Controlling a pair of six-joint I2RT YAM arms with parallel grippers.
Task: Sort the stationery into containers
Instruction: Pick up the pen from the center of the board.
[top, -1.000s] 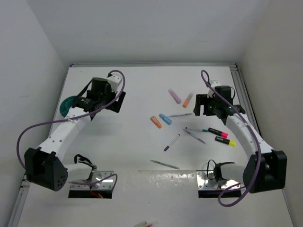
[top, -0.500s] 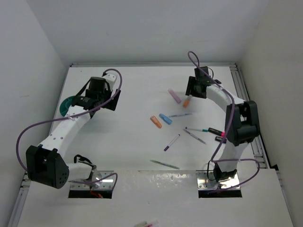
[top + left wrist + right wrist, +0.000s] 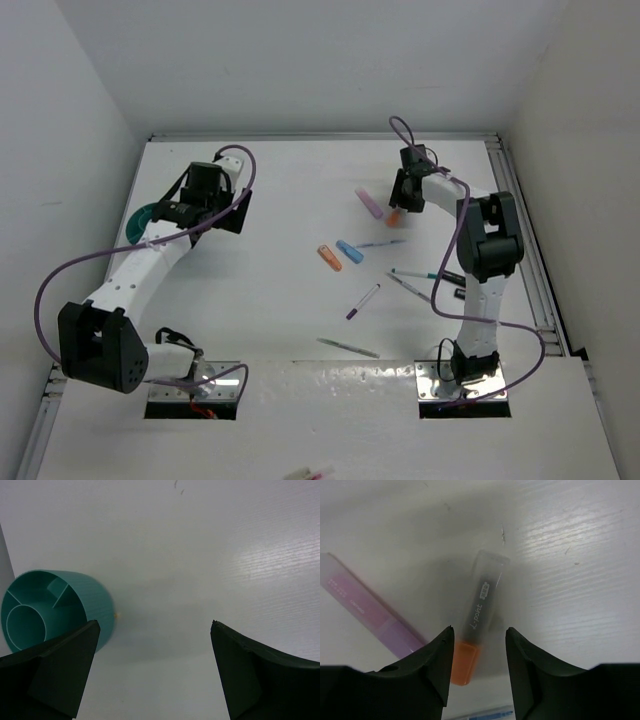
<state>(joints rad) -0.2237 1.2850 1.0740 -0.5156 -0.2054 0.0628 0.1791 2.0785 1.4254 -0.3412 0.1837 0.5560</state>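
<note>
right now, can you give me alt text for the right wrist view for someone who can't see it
The right gripper straddles an orange highlighter with a smoky clear cap, which lies on the white table. The jaws are not closed on it. A lilac highlighter lies diagonally to its left.

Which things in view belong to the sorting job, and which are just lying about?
Job: cup; peach highlighter; lilac highlighter; orange highlighter; blue highlighter; purple pen; grey pen.
Lying about: cables; base plates.
</note>
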